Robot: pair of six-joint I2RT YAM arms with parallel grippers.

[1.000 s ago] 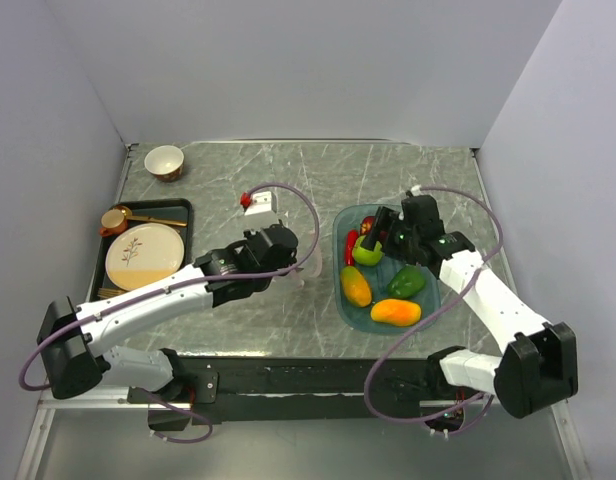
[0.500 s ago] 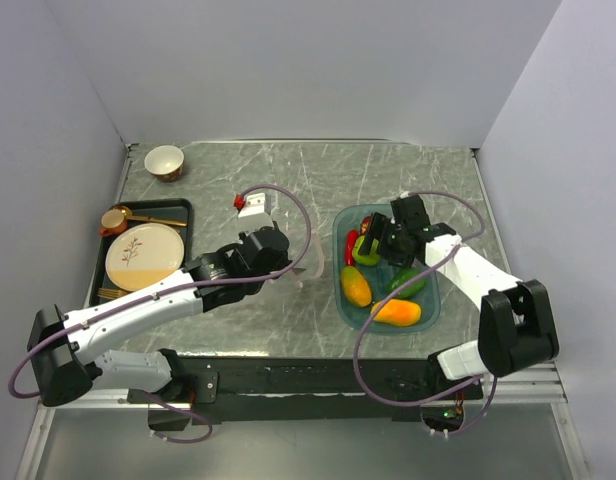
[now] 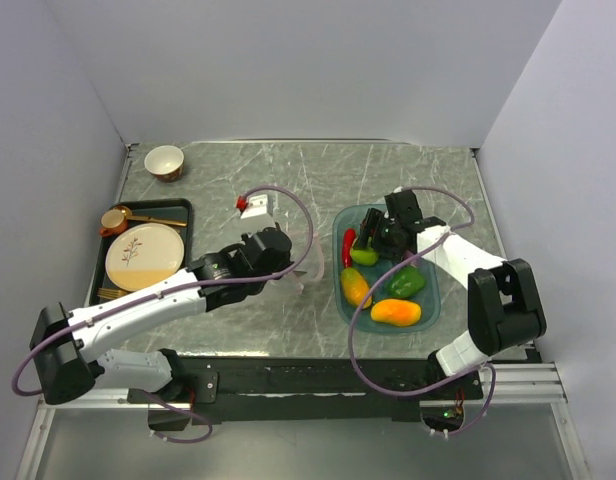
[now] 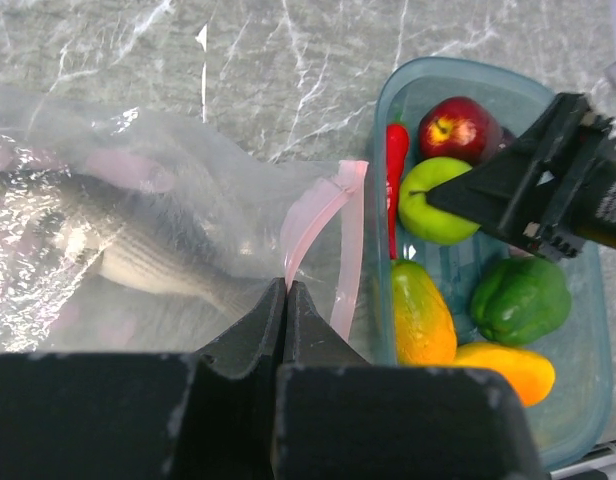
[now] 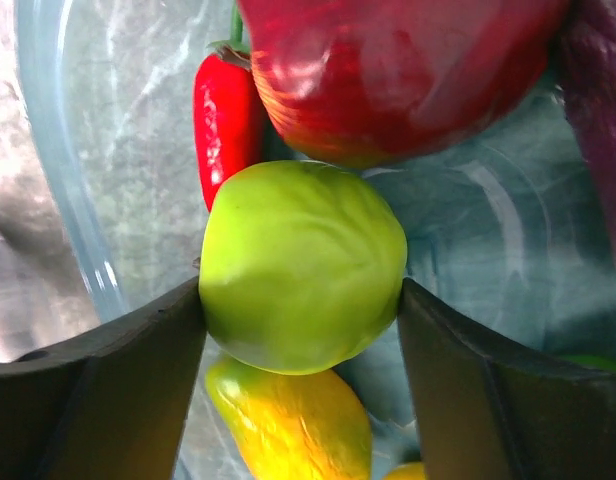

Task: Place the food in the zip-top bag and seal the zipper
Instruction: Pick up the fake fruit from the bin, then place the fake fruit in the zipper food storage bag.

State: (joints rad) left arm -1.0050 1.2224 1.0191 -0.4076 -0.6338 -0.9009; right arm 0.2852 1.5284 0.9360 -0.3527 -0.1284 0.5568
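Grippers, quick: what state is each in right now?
Left gripper: closed, pinching the clear bag by its mouth strip.
Right gripper: closed on the green apple in the tray.

Top view looks down on the teal translucent rectangular tray [image 3: 360, 320]; both wrist views face it closer, sharing its green apple [image 5: 303, 265].

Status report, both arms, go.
Left gripper shut on zip-top bag at its zipper. Right gripper clamping green apple, in the teal tray. Red chili and dark red apple close beside it.

Bright, even light, glare on the zip-top bag [image 4: 138, 190], wrist close-ups seemingly soft.
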